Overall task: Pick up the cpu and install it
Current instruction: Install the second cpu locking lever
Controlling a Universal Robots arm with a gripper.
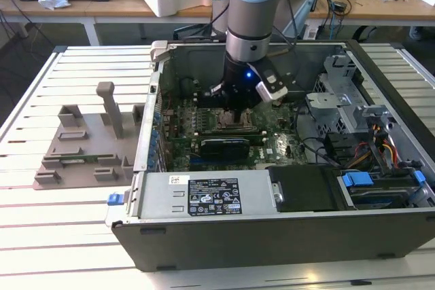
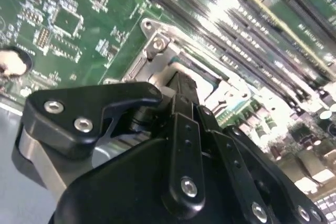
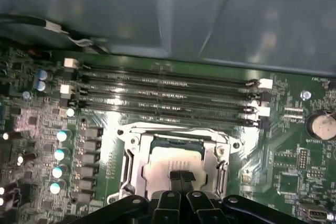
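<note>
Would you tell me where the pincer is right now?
In the exterior view, the pincer hangs inside the computer case, directly over the motherboard's metal-framed socket.

Arm [image 1: 250, 11] reaching straight down, end effector [image 3: 182, 178] pointing downward, fingertips drawn close together

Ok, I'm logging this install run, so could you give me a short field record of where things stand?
hand: low inside the computer case, right over the socket
socket: metal frame on the green motherboard, beside the memory slots
cpu: likely the pale square lying inside the socket; not certain
fixture plate: grey, on the table, at the exterior view's left of the case
</note>
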